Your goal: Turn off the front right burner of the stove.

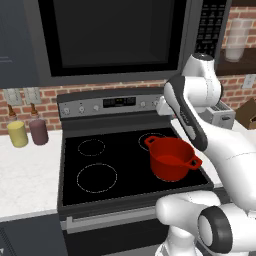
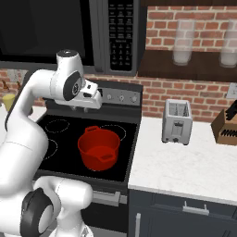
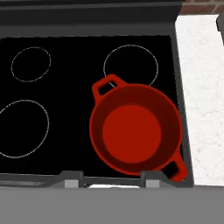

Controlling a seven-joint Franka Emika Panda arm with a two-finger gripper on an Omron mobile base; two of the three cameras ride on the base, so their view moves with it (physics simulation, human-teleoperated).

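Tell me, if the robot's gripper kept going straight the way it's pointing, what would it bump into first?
Probably the red pot. The hand view looks down along the gripper at the stove, and the pot sits just ahead of the fingertips. Depth is hard to judge, so it might hit the pot's rim or inside.

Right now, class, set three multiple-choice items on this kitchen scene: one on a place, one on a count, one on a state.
1. Where does the red pot stand on the stove?
A. front right burner
B. back left burner
C. the counter

2. How many burner rings are uncovered in the hand view?
A. one
B. three
C. five

3. What is inside the pot?
A. water
B. a lid
C. nothing

Answers: 1 A, it sits at the front right of the glass top. 2 B, three white rings show beside the pot. 3 C, its bare red bottom shows.
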